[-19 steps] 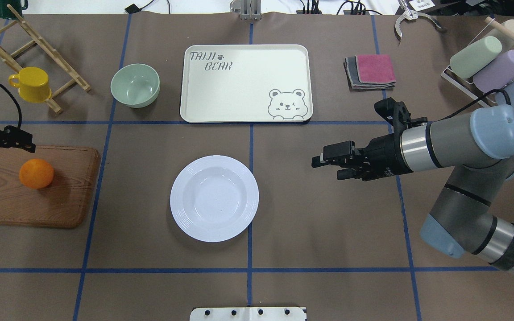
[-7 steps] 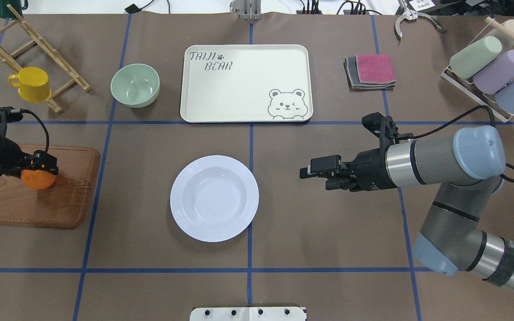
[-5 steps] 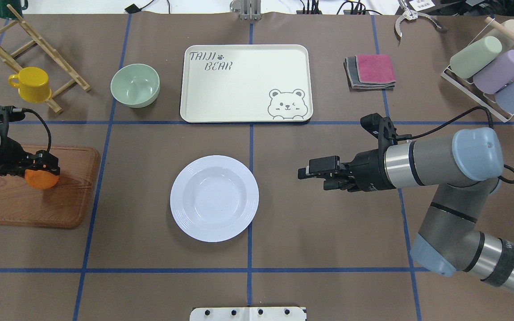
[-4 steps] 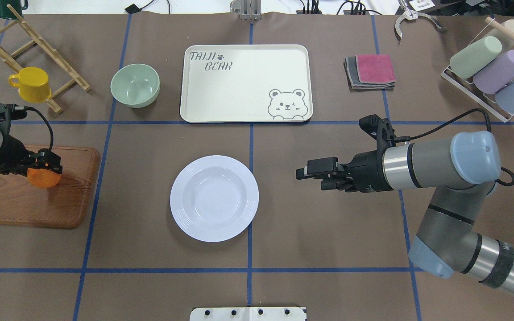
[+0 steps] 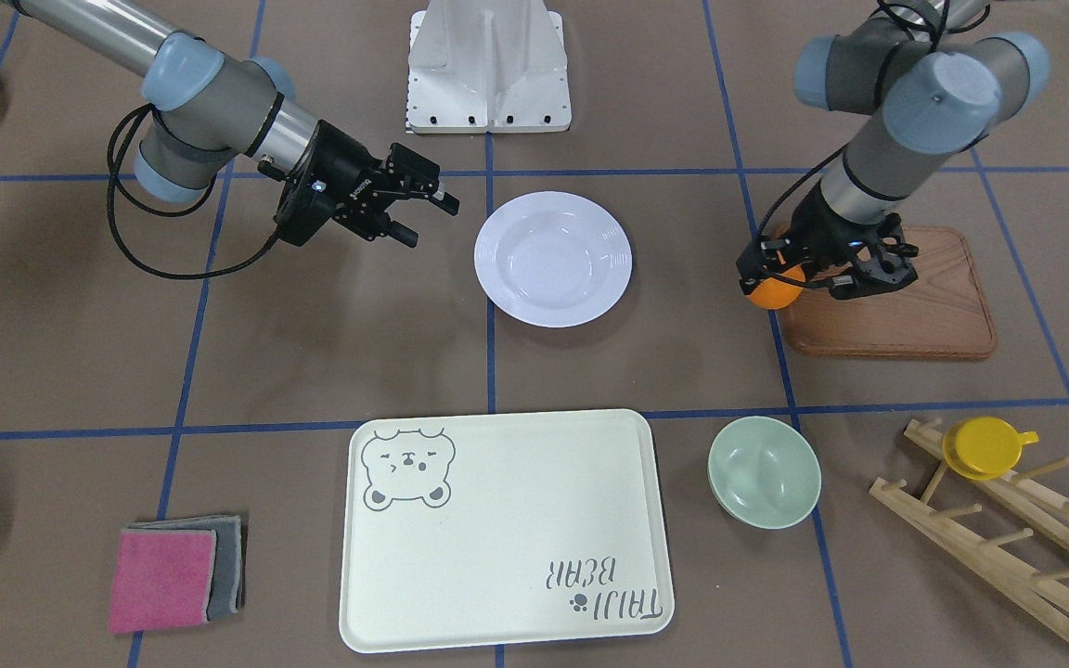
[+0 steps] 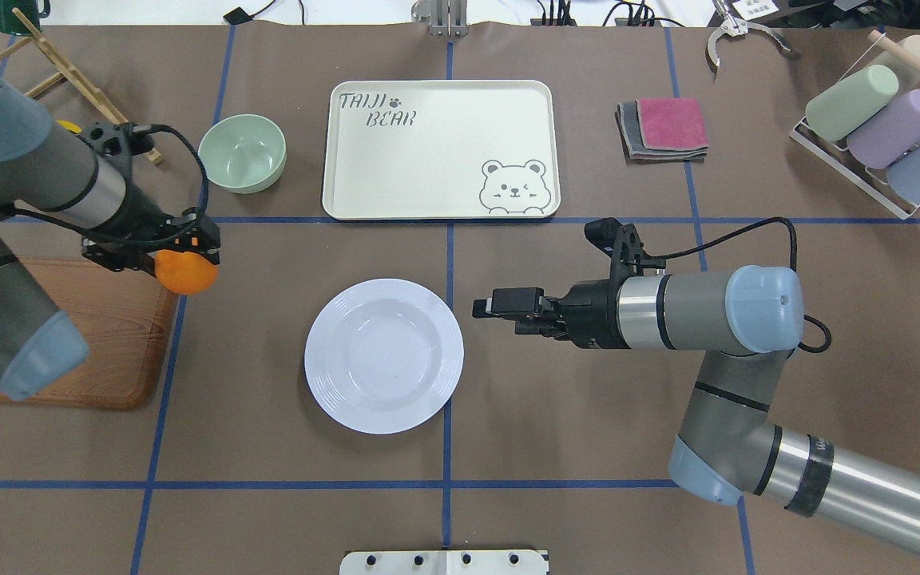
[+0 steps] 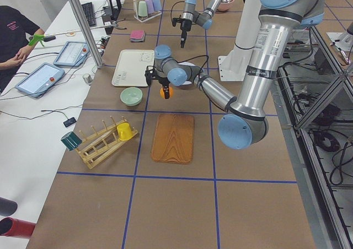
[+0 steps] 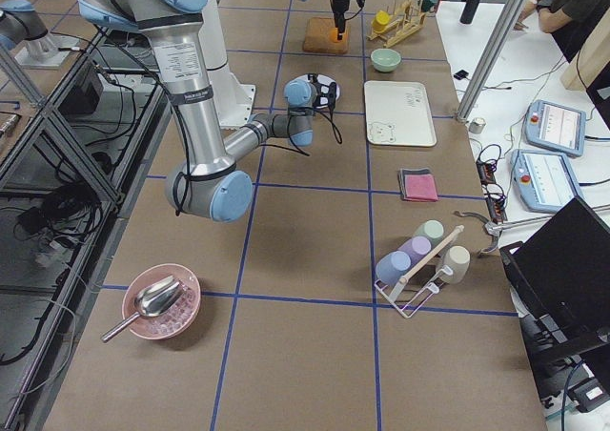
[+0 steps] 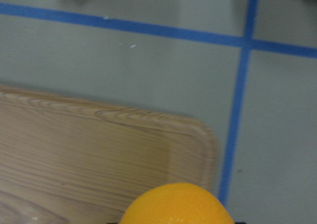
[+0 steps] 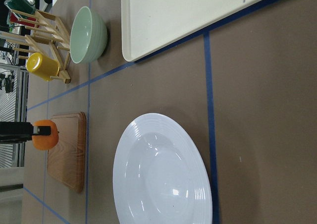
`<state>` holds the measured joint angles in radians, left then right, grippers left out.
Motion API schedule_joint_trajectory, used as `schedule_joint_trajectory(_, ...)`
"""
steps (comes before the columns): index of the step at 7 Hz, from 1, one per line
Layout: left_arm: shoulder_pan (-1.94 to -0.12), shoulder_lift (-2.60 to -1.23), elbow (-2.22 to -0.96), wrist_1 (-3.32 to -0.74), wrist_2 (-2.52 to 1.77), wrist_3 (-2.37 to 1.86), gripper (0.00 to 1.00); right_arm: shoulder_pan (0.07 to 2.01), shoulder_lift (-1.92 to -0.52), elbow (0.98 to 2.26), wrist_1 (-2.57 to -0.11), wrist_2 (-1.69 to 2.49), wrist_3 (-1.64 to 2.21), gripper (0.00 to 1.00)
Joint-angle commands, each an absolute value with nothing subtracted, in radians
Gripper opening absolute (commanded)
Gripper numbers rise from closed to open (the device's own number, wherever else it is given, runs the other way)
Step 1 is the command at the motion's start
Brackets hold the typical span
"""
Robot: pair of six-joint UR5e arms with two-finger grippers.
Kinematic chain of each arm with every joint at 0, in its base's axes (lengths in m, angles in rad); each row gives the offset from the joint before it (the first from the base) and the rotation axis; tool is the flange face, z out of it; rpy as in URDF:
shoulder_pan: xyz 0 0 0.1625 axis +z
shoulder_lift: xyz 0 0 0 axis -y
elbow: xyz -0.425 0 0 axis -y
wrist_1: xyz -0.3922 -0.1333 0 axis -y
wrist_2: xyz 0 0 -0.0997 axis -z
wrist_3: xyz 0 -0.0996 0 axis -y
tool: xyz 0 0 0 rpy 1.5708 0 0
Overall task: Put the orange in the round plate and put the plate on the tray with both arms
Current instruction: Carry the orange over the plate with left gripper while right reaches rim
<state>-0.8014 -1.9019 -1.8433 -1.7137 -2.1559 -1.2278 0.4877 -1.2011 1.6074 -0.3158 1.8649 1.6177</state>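
Observation:
My left gripper (image 6: 184,259) is shut on the orange (image 6: 186,273) and holds it in the air over the right edge of the wooden board (image 6: 101,335). In the left wrist view the orange (image 9: 176,204) fills the bottom edge above the board's corner. The round plate (image 6: 384,355), white and bare inside, lies on the table to the right of the orange. My right gripper (image 6: 500,315) hovers open and holds nothing, just off the plate's right rim. The cream tray (image 6: 440,148) with the bear drawing lies beyond the plate with nothing on it.
A pale green bowl (image 6: 242,153) stands left of the tray. A yellow cup (image 5: 985,447) hangs on a wooden rack (image 5: 1008,538) at the far left. Folded cloths (image 6: 664,128) and a rack of pastel cups (image 6: 875,120) are at the far right.
My left gripper closed on the orange, lifted it off the board and carried it right, toward the plate. My right gripper moved left to the plate's right rim.

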Motion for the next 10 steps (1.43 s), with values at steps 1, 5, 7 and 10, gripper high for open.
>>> schedule_joint_trajectory(1, -0.679, -2.040, -1.845, -1.663, -2.082, -1.360, 0.75, 0.480, -1.169, 1.559, -0.308, 1.842, 1.614, 0.94)
schedule_joint_trajectory(5, -0.563, -2.100, -1.841, -1.663, -2.033, -1.419, 0.83, 0.448, -1.112, 1.467, -0.310, 1.812, 1.606, 0.93)
schedule_joint_trajectory(7, -0.542, -2.102, -1.839, -1.664, -2.011, -1.431, 0.84, 0.422, -1.103, 1.450, -0.310, 1.809, 1.606, 0.91)
schedule_joint_trajectory(10, -0.537, -2.102, -1.836, -1.664, -2.011, -1.431, 0.86, 0.385, -1.077, 1.424, -0.313, 1.777, 1.606, 0.90)
